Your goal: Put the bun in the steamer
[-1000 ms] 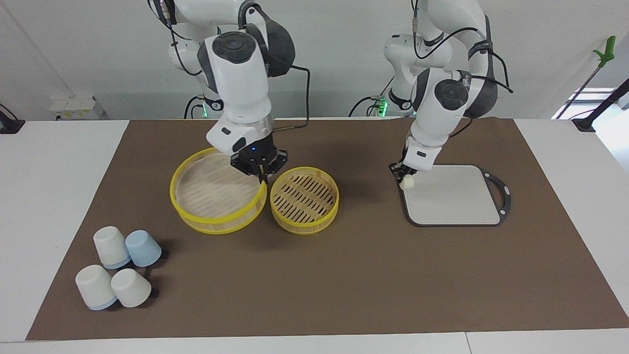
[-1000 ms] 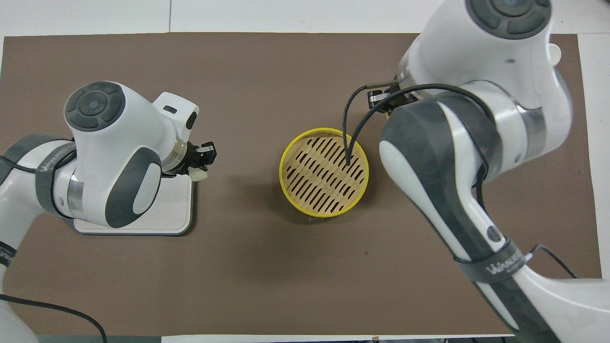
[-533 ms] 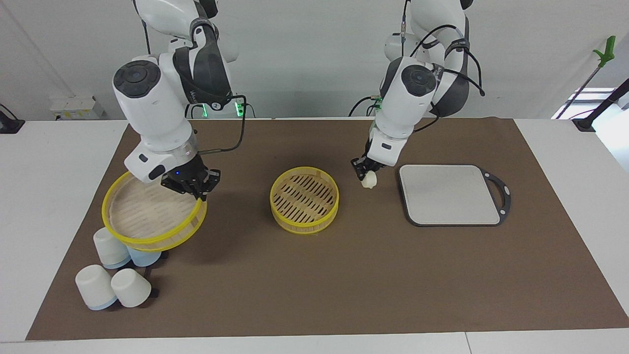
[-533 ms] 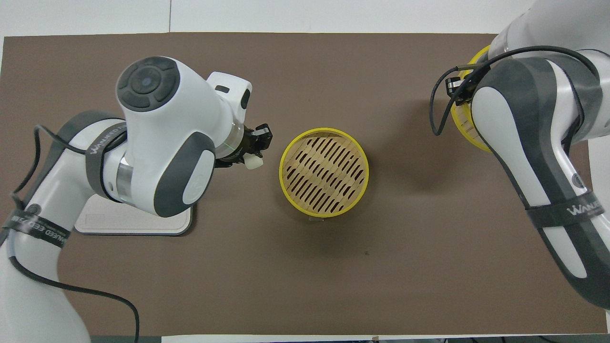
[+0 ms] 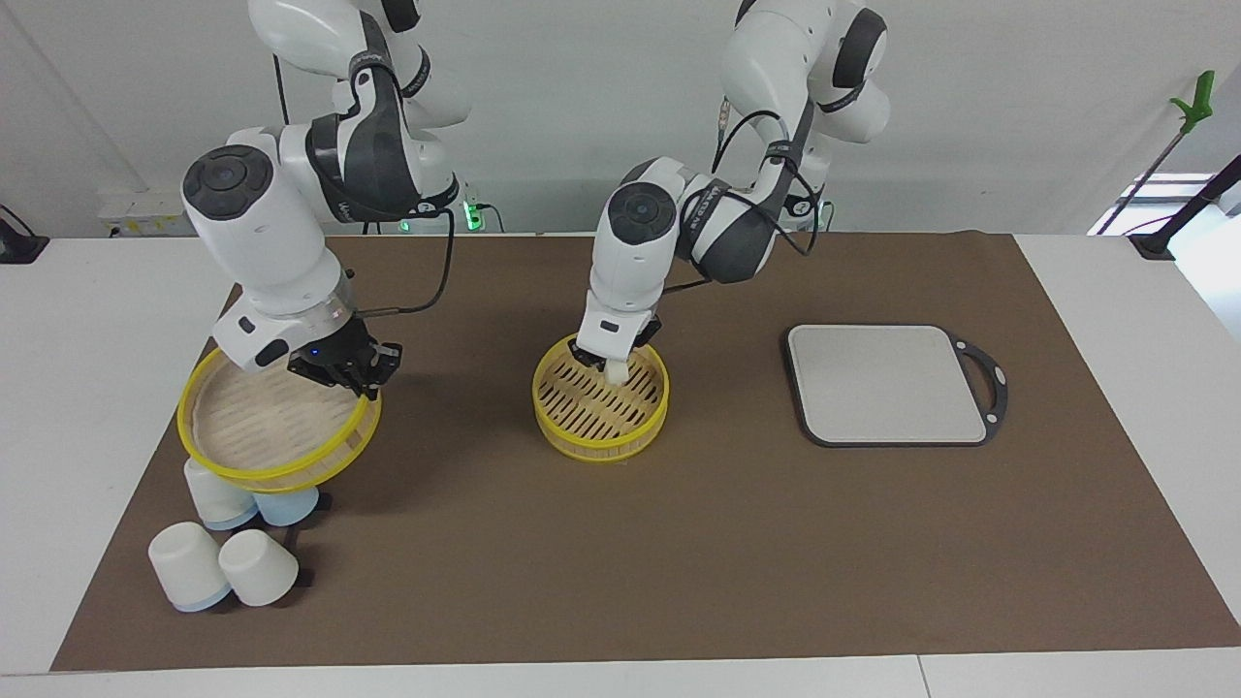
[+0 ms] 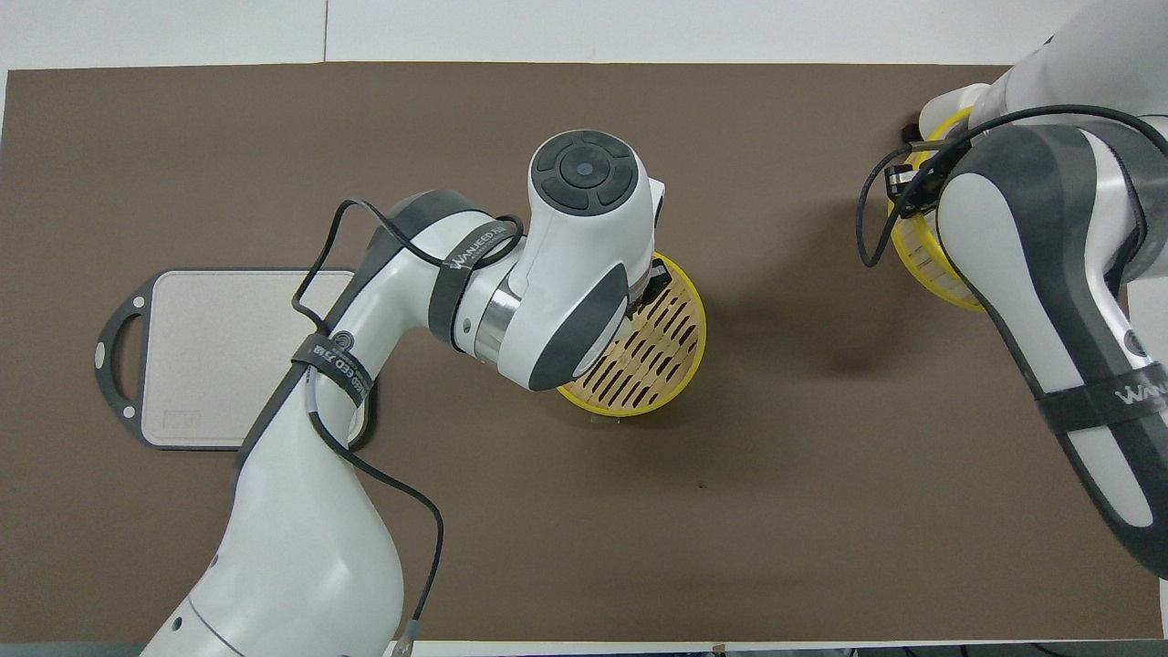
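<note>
The yellow-rimmed steamer basket (image 5: 599,407) (image 6: 671,351) sits mid-table. My left gripper (image 5: 609,366) is over the basket, shut on the small cream-white bun (image 5: 617,370), held well above the slatted bottom. In the overhead view the arm hides the bun. My right gripper (image 5: 357,376) is shut on the rim of the yellow-rimmed steamer lid (image 5: 276,422) (image 6: 922,260) and holds it tilted in the air over the cups.
A grey rectangular board with a handle (image 5: 892,383) (image 6: 228,356) lies toward the left arm's end. Several upturned white and blue cups (image 5: 218,567) stand toward the right arm's end, two partly under the lifted lid.
My left gripper carried the bun from the board's edge across to over the steamer basket. My right gripper carried the lid away from the basket to over the cups.
</note>
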Tool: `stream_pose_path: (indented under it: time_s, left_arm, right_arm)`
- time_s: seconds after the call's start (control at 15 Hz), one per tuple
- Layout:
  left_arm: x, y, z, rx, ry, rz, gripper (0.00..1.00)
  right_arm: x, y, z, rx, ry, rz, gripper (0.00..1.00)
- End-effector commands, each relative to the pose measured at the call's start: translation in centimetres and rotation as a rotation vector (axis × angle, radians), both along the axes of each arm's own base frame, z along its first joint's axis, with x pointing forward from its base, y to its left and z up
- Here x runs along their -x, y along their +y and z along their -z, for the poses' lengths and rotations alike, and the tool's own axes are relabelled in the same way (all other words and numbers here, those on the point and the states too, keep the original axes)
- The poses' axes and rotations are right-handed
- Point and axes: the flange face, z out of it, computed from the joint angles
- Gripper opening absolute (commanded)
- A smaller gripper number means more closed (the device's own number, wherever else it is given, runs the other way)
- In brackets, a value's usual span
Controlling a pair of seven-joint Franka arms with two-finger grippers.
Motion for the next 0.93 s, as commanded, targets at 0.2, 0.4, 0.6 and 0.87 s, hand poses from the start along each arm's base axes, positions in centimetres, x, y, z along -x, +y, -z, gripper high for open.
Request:
stream_pose_path:
  time_s: [0.2,0.4,0.6,0.87]
  left_arm:
    - [-0.6,0.3,2.8,-0.011,-0.042,-0.018,0.34]
    - [0.2,0.6,5.0,-0.024,-0.035,-0.016,0.35]
    - [0.9,1.1,7.2,-0.024,-0.041,-0.021,0.35]
    - [1.2,1.0,7.0,-0.018,-0.049,-0.021,0.49]
  right_arm:
    - [0.8,-0.6,-0.7,-0.022,-0.023,-0.014,0.0]
    - [0.8,-0.5,-0.6,-0.022,-0.022,-0.025,0.0]
    - [0.8,-0.5,-0.7,-0.022,-0.026,-0.036,0.0]
    - [0.9,-0.5,-0.5,-0.022,-0.022,-0.037,0.0]
